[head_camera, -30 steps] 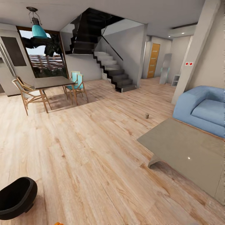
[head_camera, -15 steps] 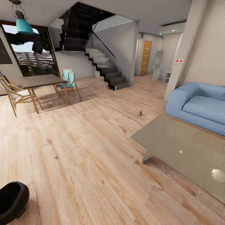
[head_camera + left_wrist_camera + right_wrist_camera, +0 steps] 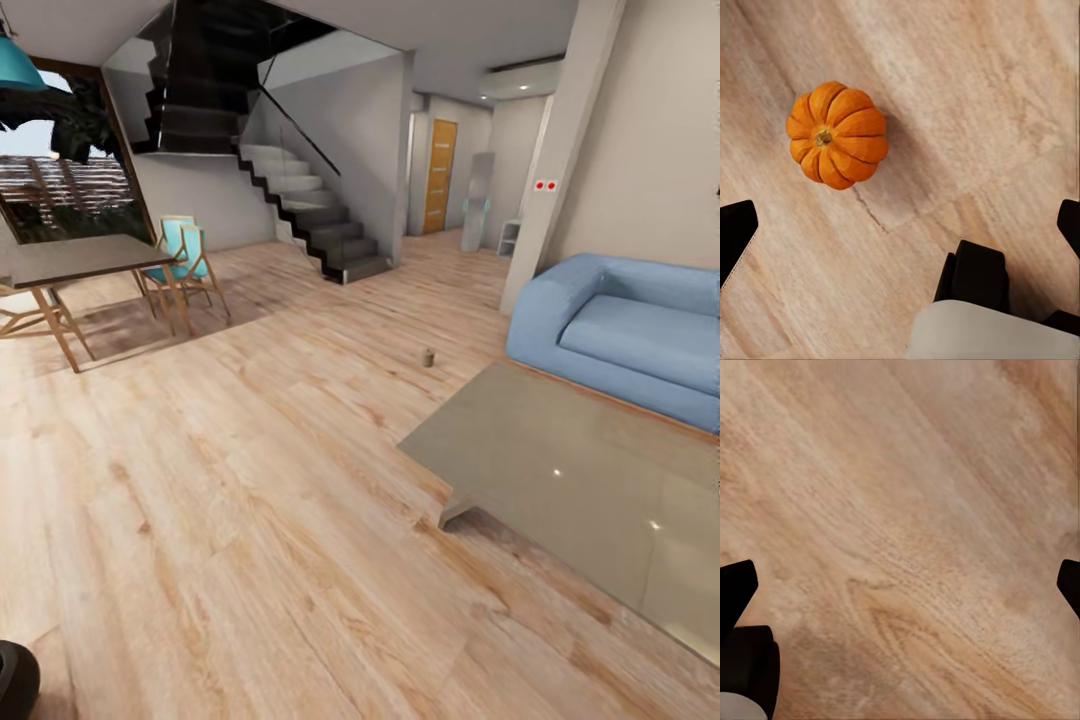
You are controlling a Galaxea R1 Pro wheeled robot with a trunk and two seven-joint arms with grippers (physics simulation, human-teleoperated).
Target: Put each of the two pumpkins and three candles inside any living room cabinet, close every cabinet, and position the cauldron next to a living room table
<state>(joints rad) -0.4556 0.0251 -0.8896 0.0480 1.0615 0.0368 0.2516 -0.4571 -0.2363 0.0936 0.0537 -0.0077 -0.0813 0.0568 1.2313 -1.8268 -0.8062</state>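
Looking down, the left wrist view finds a pumpkin (image 3: 837,135) sitting on the wooden floor (image 3: 967,112), the left gripper (image 3: 900,225) spread wide with nothing between its tips. The right gripper (image 3: 900,585), equally spread, hangs over bare boards. From the head view, a small candle (image 3: 428,357) stands on the floor near the low table (image 3: 560,470), and the cauldron (image 3: 14,680) peeks in at the lower corner.

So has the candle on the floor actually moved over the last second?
No. The candle keeps its spot off the coffee table corner; both slid left together, so the head camera turned.
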